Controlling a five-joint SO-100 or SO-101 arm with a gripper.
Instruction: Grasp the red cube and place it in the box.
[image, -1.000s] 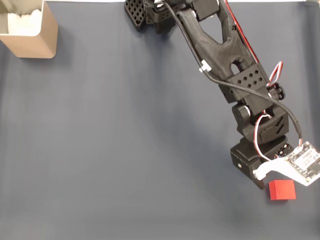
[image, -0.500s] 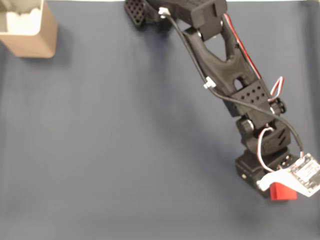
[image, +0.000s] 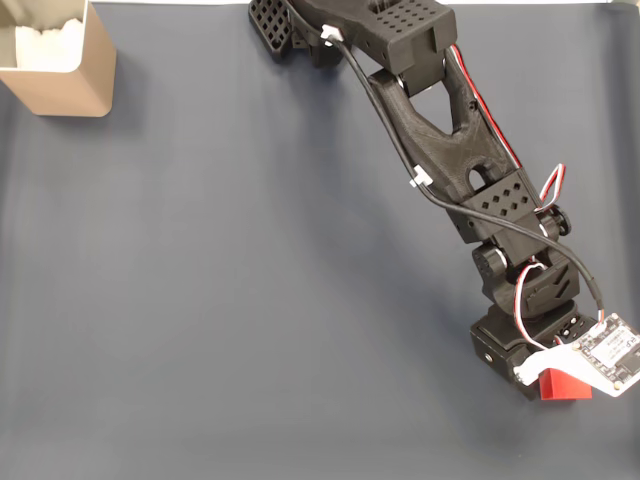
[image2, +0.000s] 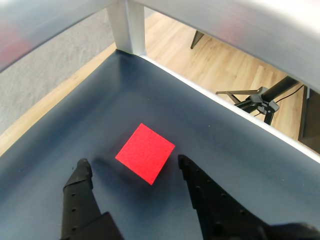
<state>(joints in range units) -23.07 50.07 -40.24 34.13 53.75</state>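
The arm has stretched further out toward five o'clock on the dark mat (image: 230, 300) over the last second, and its head now hangs partly over the red cube (image: 568, 386), which a second ago lay fully in the open in the fixed view. From the wrist view the gripper (image2: 132, 167) is spread wide, its two black fingers (image2: 80, 182) coming down either side of the cube (image2: 145, 152) with mat showing between each finger and the block; nothing is touching yet. The cube sits turned corner-on to the fingers, at twelve o'clock from the gap between them. I'd say the reach is nearly over and the closing comes next, though that skewed angle could make the block twist as the fingers meet it. The tan box (image: 60, 62) stands at the far ten o'clock corner, well apart, so the whole carry is still ahead.
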